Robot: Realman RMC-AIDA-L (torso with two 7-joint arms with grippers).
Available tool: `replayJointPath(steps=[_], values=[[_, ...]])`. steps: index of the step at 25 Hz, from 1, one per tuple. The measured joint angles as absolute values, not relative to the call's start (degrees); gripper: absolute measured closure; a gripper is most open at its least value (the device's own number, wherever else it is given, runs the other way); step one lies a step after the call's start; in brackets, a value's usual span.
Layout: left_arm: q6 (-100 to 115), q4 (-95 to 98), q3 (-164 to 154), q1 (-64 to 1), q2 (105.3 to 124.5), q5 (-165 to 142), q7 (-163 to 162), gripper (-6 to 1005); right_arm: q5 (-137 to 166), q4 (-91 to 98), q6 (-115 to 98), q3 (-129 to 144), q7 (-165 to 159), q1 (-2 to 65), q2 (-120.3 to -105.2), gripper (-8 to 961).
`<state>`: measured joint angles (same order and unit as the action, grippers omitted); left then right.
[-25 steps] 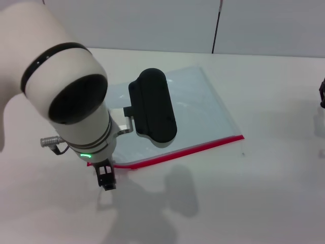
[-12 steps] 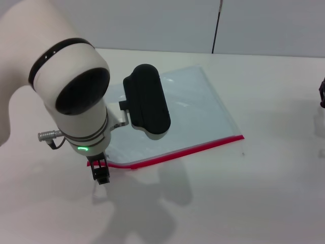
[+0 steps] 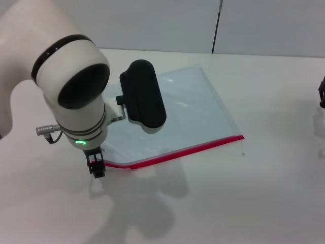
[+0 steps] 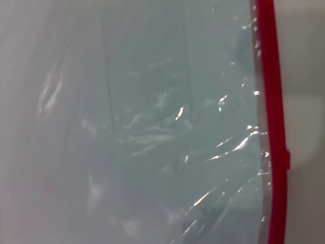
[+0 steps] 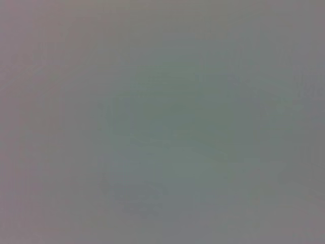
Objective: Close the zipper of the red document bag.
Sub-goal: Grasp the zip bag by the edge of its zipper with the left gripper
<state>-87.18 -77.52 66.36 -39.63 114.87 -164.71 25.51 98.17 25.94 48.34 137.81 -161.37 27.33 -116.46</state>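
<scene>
Red document bag (image 3: 188, 114), a big flat pouch of see-through pale blue plastic, lies flat on the white table (image 3: 264, 193), reaching from the table's middle toward the far wall. Its plastic is creased and catches small glints in the left wrist view (image 4: 152, 127). Around the bag the table shows only soft shadows, one of them just in front of the bag's near edge.

Next in size, the left arm (image 3: 71, 96) stands over the bag's left part, its thick white casing and a black oblong housing (image 3: 142, 95) covering that side of the pouch. A green light glows low on the casing.

Along the bag's near edge runs the zipper (image 3: 177, 151), a thin bright red strip from the bag's right near corner across to its left near corner. In the left wrist view the strip (image 4: 271, 101) borders the clear plastic, with a small red nub (image 4: 286, 159) jutting from its outer side, part-way along.

Left gripper (image 3: 97, 169) hangs below the arm at the zipper's left end, its dark tip right at the red strip. Whether its fingers are spread or pressed together cannot be made out, nor whether they touch the strip.

Right gripper (image 3: 322, 94) shows only as a dark sliver well to the right of the bag, its fingers' state impossible to tell.
</scene>
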Motion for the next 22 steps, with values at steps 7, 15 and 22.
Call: replayJointPath(steps=[7, 15, 22], values=[[-85.54, -75.14, 66.36, -40.76, 114.86, -164.71, 25.14, 301, 98.17, 26.08, 48.34, 137.81, -161.36, 27.33, -116.46, 441], [-83.95, -74.76, 66.36, -40.88, 114.87, -164.71, 24.96, 303, 98.17, 26.11, 48.34, 137.82, -161.36, 27.33, -116.45, 441], [-82.85, -73.21, 65.86, -40.87, 114.87, -164.71, 24.93, 305, 98.17, 26.06, 48.34, 137.81, -161.36, 27.33, -116.46, 442]])
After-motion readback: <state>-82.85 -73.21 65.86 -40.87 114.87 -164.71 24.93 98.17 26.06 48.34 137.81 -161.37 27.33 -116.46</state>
